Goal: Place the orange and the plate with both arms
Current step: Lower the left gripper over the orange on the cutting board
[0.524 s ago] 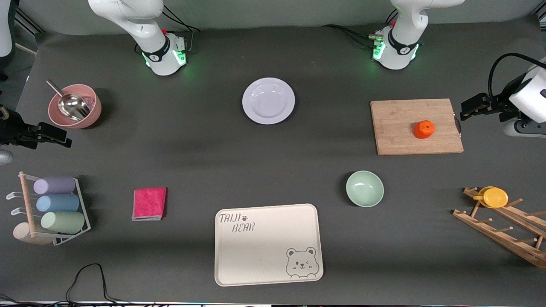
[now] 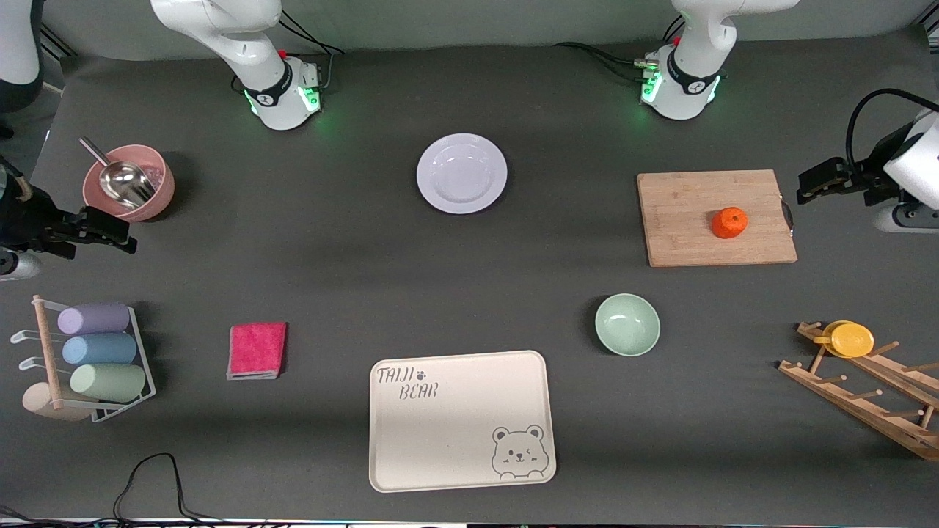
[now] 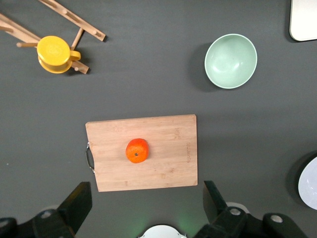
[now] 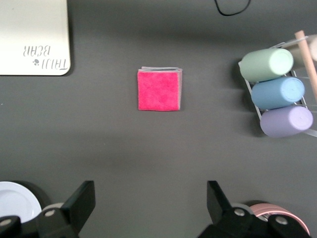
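Note:
The orange [image 2: 729,222] rests on a wooden cutting board [image 2: 682,213] toward the left arm's end of the table; the left wrist view shows the orange [image 3: 137,150] too. The white plate [image 2: 461,173] lies on the table between the two arm bases, and part of the plate [image 4: 17,201] shows in the right wrist view. My left gripper [image 2: 810,185] hangs open over the table just off the board's handle end, nothing between its fingers [image 3: 79,201]. My right gripper [image 2: 121,236] hangs open and empty over the table beside the pink bowl [image 2: 130,183].
A pale green bowl [image 2: 627,324] and a cream bear tray [image 2: 461,419] lie nearer the front camera. A pink cloth [image 2: 257,350], a rack of pastel cups [image 2: 95,352], and a wooden peg rack with a yellow cup [image 2: 849,339] stand near the table's ends. A metal scoop sits in the pink bowl.
The right gripper has come a little farther in over the table from its end. The left gripper has drawn slightly outward. The orange and plate have not moved.

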Available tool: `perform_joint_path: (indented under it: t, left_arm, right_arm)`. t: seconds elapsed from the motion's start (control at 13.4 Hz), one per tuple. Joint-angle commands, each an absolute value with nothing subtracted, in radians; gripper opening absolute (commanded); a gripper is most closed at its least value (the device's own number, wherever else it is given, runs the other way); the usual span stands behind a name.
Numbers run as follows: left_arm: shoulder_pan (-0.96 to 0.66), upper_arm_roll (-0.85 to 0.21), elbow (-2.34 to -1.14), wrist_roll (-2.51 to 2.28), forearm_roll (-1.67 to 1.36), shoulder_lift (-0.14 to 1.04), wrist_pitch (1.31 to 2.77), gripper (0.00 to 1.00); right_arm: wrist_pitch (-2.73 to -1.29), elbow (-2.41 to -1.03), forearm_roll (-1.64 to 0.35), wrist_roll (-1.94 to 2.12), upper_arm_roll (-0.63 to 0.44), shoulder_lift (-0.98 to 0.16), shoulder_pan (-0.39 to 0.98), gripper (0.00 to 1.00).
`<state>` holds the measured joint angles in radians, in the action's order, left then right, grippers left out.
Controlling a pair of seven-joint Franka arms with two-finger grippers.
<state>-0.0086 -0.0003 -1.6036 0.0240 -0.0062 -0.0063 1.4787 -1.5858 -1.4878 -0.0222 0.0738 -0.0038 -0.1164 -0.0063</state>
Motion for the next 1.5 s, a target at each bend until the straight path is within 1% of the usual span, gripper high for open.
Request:
perform_joint_path:
  t: [0.0,0.15,0.3,0.37,0.45,0.67,0.82,1.05,1.2,1.42]
  left_arm:
    - [0.040,0.005,-1.736,0.087,0.011,-0.154,1.474,1.00]
    - [0.072,0.011,-1.921,0.126,0.026,-0.323,1.515,1.00]
    - [0.074,0.014,-2.082,0.126,0.028,-0.467,1.548,1.00]
    - [0.074,0.015,-2.135,0.126,0.028,-0.515,1.554,1.00]
    - [0.074,0.015,-2.158,0.126,0.028,-0.534,1.552,1.00]
    - [0.074,0.031,-2.172,0.126,0.028,-0.525,1.584,1.00]
    - [0.074,0.035,-2.225,0.127,0.028,-0.506,1.661,1.00]
    - [0.074,0.038,-2.333,0.127,0.028,-0.450,1.829,1.00]
    - [0.074,0.040,-2.432,0.138,0.029,-0.413,1.986,1.00]
    - [0.117,0.038,-2.538,0.208,0.029,-0.313,2.204,1.00]
  right_arm:
    - [-1.557,-1.477,0.003,0.072,-0.011,-0.126,0.069,1.00]
    - [-1.552,-1.479,0.008,0.069,-0.012,-0.127,0.083,1.00]
    - [-1.551,-1.485,0.006,0.067,-0.014,-0.129,0.080,1.00]
    - [-1.551,-1.488,0.006,0.067,-0.014,-0.129,0.080,1.00]
    - [-1.551,-1.494,0.005,0.067,-0.014,-0.127,0.081,1.00]
    - [-1.549,-1.496,0.003,0.069,-0.012,-0.129,0.080,1.00]
    - [-1.551,-1.496,0.002,0.068,-0.012,-0.129,0.081,1.00]
    - [-1.543,-1.494,-0.003,0.067,-0.012,-0.132,0.080,1.00]
    - [-1.543,-1.494,-0.005,0.067,-0.012,-0.133,0.081,1.00]
    - [-1.542,-1.494,-0.005,0.067,-0.012,-0.132,0.081,1.00]
